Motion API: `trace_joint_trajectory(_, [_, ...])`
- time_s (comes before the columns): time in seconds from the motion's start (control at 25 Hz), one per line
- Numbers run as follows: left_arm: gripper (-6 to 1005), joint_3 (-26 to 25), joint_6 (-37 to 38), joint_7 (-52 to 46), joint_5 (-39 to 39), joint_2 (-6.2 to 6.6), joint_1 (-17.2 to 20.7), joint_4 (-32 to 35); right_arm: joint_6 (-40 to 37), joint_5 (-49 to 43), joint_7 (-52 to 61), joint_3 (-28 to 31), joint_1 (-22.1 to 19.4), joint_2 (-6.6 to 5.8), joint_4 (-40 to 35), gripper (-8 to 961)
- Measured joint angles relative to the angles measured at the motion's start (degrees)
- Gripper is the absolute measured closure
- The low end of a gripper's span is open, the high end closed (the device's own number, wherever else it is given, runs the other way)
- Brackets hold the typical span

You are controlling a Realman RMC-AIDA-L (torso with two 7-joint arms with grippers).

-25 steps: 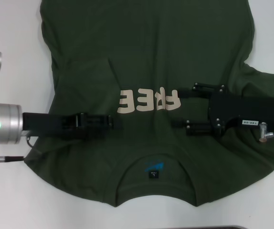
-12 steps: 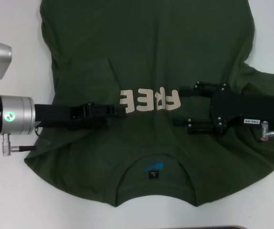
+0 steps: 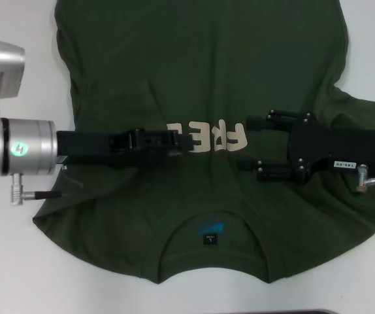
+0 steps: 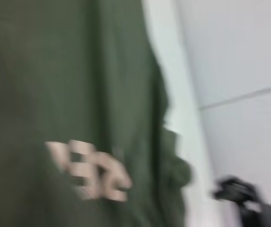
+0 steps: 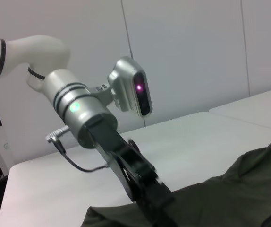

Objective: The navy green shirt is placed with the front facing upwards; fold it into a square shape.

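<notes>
The navy green shirt (image 3: 200, 72) lies spread flat on the white table, front up, with its collar (image 3: 212, 230) toward me and cream lettering (image 3: 217, 136) across the chest. My left gripper (image 3: 174, 140) reaches in from the left just over the cloth and covers the left end of the lettering. It also shows in the right wrist view as the left gripper (image 5: 149, 198) angled down onto the shirt (image 5: 230, 189). My right gripper (image 3: 250, 145) hovers at the lettering's right end, open, with only flat cloth beneath. The left wrist view shows blurred shirt and lettering (image 4: 90, 172).
Bare white table (image 3: 17, 261) runs along both sides of the shirt and in front of the collar. The right sleeve (image 3: 370, 114) bunches up under the right arm. Grey wall panels (image 5: 187, 56) stand behind the table.
My left arm has slid right across the shirt and a little farther from me, so its tip now covers the end of the lettering. The right gripper has barely moved.
</notes>
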Motion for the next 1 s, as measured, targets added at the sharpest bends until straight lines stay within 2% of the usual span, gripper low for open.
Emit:
trace_joint_trajectory(0.08, [157, -0.6, 2.4, 0.5, -1.0, 0.3, 0.0, 0.1, 0.1, 0.0, 0.0, 0.0, 0.0, 0.0, 0.0, 128])
trace_joint_trajectory(0.12, [157, -2.2, 7.3, 0.7, -1.6, 1.34, 0.3, 0.1, 0.1, 0.0, 0.0, 0.0, 0.0, 0.0, 0.0, 128])
trace_joint_trajectory(0.2, [157, -3.2, 10.5, 0.5, -1.5, 2.77, 1.0, 0.2, 0.3, -0.1, 0.0, 0.0, 0.1, 0.0, 0.0, 128])
trace_joint_trajectory(0.24, [157, -3.2, 10.5, 0.5, -1.5, 2.77, 1.0, 0.2, 0.4, -0.2, 0.0, 0.0, 0.2, 0.0, 0.0, 128])
trace_joint_trajectory(0.28, [157, -5.1, 11.6, 0.4, -1.7, 4.25, 2.4, 0.2, 0.4, -0.2, 0.0, 0.0, 0.2, 0.0, 0.0, 128])
trace_joint_trajectory(0.36, [156, -6.8, 11.6, 1.0, -1.7, 4.46, 3.0, -0.1, 0.5, -0.3, 0.0, 0.0, 0.2, 0.0, 0.0, 128])
trace_joint_trajectory(0.52, [156, -10.7, 12.9, 9.4, -1.8, 4.22, 3.7, -0.3, 0.5, -0.1, 1.0, 0.3, -0.1, 0.11, 0.0, 128])
trace_joint_trajectory(0.68, [155, -11.8, 18.1, 26.0, -2.1, 3.66, 5.0, -1.4, 0.5, 0.0, 10.2, 1.9, 0.1, 0.13, -0.8, 128])
trace_joint_trajectory(0.76, [155, -12.6, 20.2, 35.6, -2.3, 2.37, 6.9, -3.5, 0.6, -0.3, 16.7, 2.1, 0.3, 0.04, -2.5, 128])
trace_joint_trajectory(0.88, [154, -14.1, 20.6, 43.7, -2.5, 0.72, 8.9, -5.4, 0.7, -0.6, 25.0, 1.7, 0.4, -0.16, -4.9, 128])
trace_joint_trajectory(1.0, [154, -16.0, 22.0, 50.2, -2.6, 0.25, 9.3, -4.2, 0.5, -0.6, 30.1, 1.7, 0.4, -0.24, -5.6, 128])
